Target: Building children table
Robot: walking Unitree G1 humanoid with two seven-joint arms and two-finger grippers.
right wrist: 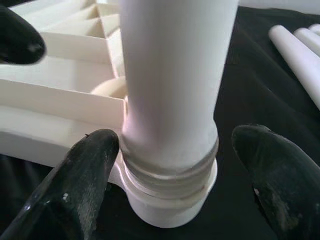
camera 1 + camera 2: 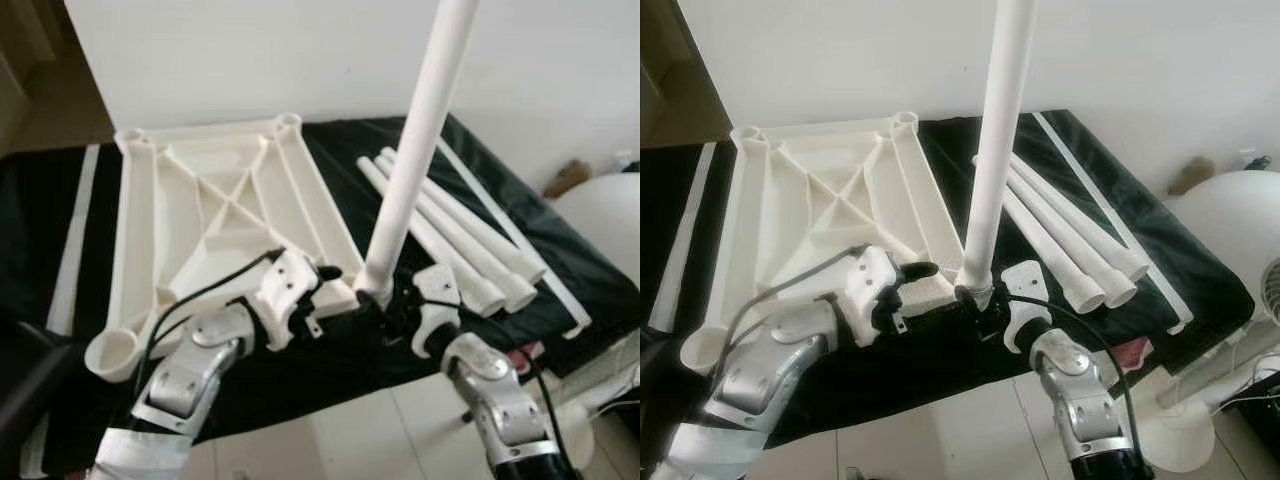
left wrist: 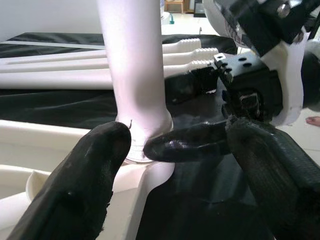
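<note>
Tabletop [image 2: 215,215] lies underside up on the black cloth [image 2: 340,360], its near right corner socket [image 1: 170,200] at the cloth's front. Upright leg [image 2: 415,150] stands in that socket, tilted a bit to the right in the head view.

Right gripper [image 1: 170,165] straddles the leg's base: one fingertip [image 1: 87,170] touches the threaded collar, the other [image 1: 277,170] stands off with a gap, so unclenched, not clamped. Right wrist view shows the threads partly seated in the socket; head views are too coarse for that.

Left gripper [image 3: 170,165] sits by the same socket, fingers spread, both tips clear of the leg's foot; grasping nothing.

Three spare legs [image 2: 450,235] lie side by side just right of the tabletop, with a thin white strip [image 2: 510,235] beyond. Bare cloth between socket and spare legs; floor tiles [image 2: 330,440] begin right below the cloth's front edge.
</note>
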